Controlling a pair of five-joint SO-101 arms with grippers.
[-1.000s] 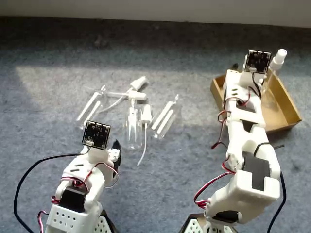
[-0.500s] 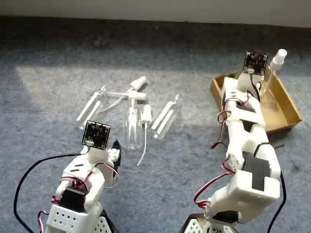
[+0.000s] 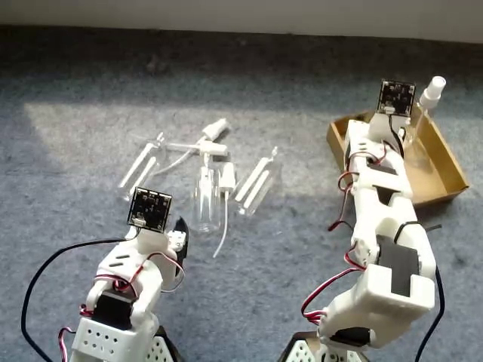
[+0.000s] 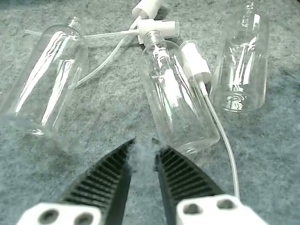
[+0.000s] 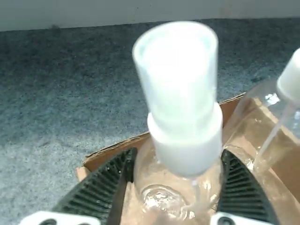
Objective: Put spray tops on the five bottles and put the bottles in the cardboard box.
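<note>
My right gripper (image 5: 178, 155) has its jaws around a clear bottle (image 5: 176, 187) with a white spray top (image 5: 180, 93), held upright over the cardboard box (image 3: 445, 172). A second capped bottle (image 3: 426, 105) stands in the box beside it. In the high view the right wrist covers the held bottle. Three open clear bottles lie on the carpet: left (image 4: 47, 79), middle (image 4: 176, 98) and right (image 4: 241, 56). A loose spray top (image 4: 197, 61) with its tube rests against the middle bottle. My left gripper (image 4: 144, 141) hovers just short of the middle bottle, its jaws a narrow gap apart and holding nothing.
Two more loose spray tops (image 3: 215, 128) (image 3: 215, 148) with thin tubes lie on the grey carpet beyond the bottles. The cardboard box rim (image 5: 112, 151) runs under the right gripper. A wall edge (image 3: 241, 19) borders the far side.
The right wrist dropped slightly toward the box a second ago, then held still. The left arm and the loose bottles have not moved.
</note>
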